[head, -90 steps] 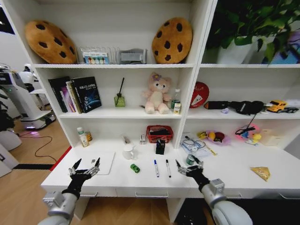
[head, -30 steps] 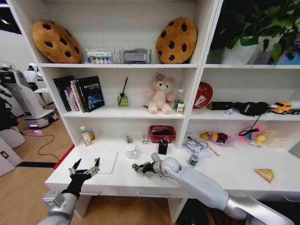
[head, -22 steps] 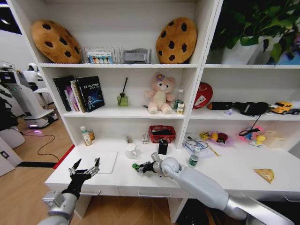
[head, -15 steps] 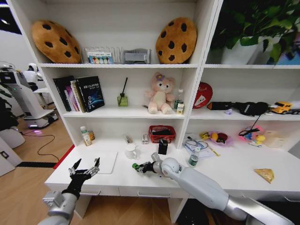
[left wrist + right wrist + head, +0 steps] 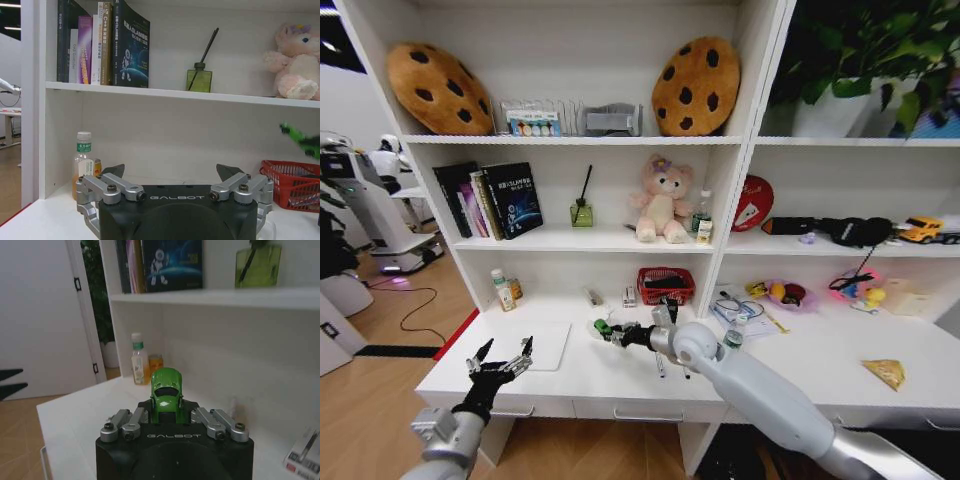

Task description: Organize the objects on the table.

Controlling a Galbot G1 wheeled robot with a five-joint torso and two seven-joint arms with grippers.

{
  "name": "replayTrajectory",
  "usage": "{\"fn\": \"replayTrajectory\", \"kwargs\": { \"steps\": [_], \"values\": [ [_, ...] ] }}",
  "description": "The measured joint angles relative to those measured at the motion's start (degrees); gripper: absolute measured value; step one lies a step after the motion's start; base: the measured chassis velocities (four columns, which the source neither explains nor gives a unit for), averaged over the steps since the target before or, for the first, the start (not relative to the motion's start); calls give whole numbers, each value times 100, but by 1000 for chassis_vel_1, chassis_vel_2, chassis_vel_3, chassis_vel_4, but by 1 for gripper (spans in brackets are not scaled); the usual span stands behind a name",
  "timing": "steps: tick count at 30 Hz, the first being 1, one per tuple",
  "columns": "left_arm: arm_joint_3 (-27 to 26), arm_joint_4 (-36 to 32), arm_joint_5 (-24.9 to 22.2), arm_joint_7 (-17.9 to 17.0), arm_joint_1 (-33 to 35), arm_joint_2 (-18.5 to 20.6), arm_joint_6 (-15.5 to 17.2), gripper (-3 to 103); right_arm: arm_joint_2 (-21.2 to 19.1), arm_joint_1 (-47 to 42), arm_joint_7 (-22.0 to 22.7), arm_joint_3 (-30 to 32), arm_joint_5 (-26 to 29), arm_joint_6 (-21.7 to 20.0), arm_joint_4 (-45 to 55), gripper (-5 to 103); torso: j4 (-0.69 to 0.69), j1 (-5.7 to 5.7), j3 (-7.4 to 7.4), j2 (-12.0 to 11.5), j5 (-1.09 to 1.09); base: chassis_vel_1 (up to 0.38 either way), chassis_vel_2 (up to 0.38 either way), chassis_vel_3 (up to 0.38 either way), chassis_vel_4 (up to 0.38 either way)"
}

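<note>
Looking from the head camera, a red basket stands at the back of the white desk with dark items inside that cannot be made out, and a pink bowl to the right holds small colourful pieces. The right gripper reaches across above the middle of the desk, clamped on the tiny green toy car, which is lifted clear of the desktop. Two pens lie on the desk beneath the right arm, a small clear bottle stands just beside it, and a yellow wedge lies well apart to the right. The left gripper hovers over the desk's left end near the white board, fingers spread wide and holding nothing.

From the left wrist, the left gripper has its fingers wide apart and empty; the red basket sits to one side, and the green car hangs in the air above it.

From the right wrist, the right gripper pinches the green car between its closed fingers.
</note>
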Motion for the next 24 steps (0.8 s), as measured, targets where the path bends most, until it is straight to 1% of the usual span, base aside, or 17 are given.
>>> {"fn": "replayTrajectory", "kwargs": {
  "steps": [2, 3, 4, 6, 7, 8, 9, 12, 13, 15, 17, 18, 19, 20, 21, 23, 24],
  "values": [
    [0, 0, 0, 0, 0, 0, 0, 100, 100, 228, -119, 218, -297, 356, -80, 32, 0, 0, 0, 0, 0, 0, 0, 0, 0],
    [0, 0, 0, 0, 0, 0, 0, 100, 100, 228, -119, 218, -297, 356, -80, 32, 0, 0, 0, 0, 0, 0, 0, 0, 0],
    [0, 0, 0, 0, 0, 0, 0, 100, 165, 339, -123, 272, -369, 494, -153, 32, -1, 0, 0, 0, 0, 0, 0, 0, 0],
    [0, 0, 0, 1, 0, 0, 0, 100, 547, 836, -44, 367, -689, 927, -677, 32, -2, 0, 0, 0, 0, 0, 0, 0, 0],
    [0, 0, 0, 1, 0, 0, 0, 100, 547, 836, -44, 367, -689, 927, -677, 32, -2, 0, 0, 0, 0, 0, 0, 0, 0],
    [0, 0, 0, 3, 0, 0, -1, 100, 844, 1152, 0, 369, -930, 1154, -1139, 32, 0, 0, 0, 0, 0, 0, 0, 0, 0],
    [0, 0, 0, 3, 0, 0, -1, 100, 844, 1152, 0, 369, -930, 1154, -1139, 32, 0, 0, 0, 0, 0, 0, 0, 0, 0],
    [0, 0, 0, 2, 0, 0, -1, 100, 1733, 1992, 9, 336, -1477, 1572, -2718, 32, 3, 1, 1, 0, -1, 0, 0, 0, 0],
    [0, 0, 0, 2, 0, 0, -1, 100, 1733, 1992, 9, 336, -1477, 1572, -2718, 32, 3, 1, 1, 0, -1, 0, 0, 0, 0],
    [-1, 0, 0, 0, 0, 0, -1, 100, 2152, 2342, 24, 342, -1826, 1732, -3735, 32, 5, 1, 1, 0, -4, 0, 0, 0, 0],
    [0, 0, 0, 1, 0, 0, -1, 100, 2563, 2595, 275, 445, -2132, 1686, -4641, 32, 1, 3, 2, -1, -1, 0, 0, 0, 0],
    [0, 0, 0, 1, 0, 0, -1, 100, 2563, 2595, 275, 445, -2132, 1686, -4641, 32, 1, 3, 2, -1, -1, 0, 0, 0, 0],
    [0, -1, 0, 1, -1, 0, -1, 100, 2669, 2649, 471, 470, -2135, 1573, -4823, 32, 0, 2, 2, -1, -1, 0, 0, 0, 0],
    [0, -1, 0, 1, -1, 0, -1, 100, 2738, 2674, 642, 473, -2077, 1453, -4912, 32, 0, 1, 1, -1, -2, 0, 0, 0, 0],
    [0, -1, 0, 1, -1, 0, -1, 100, 2738, 2674, 642, 473, -2077, 1453, -4912, 32, 0, 1, 1, -1, -2, 0, 0, 0, 0],
    [0, 0, 0, 1, -1, 0, -1, 100, 2896, 2717, 985, 486, -1740, 1148, -5046, 32, -1, 1, 1, -1, 0, 0, 0, 0, 0],
    [0, 0, 0, 1, -1, 0, -1, 100, 2896, 2717, 985, 486, -1740, 1148, -5046, 32, -1, 1, 1, -1, 0, 0, 0, 0, 0]
  ]
}}
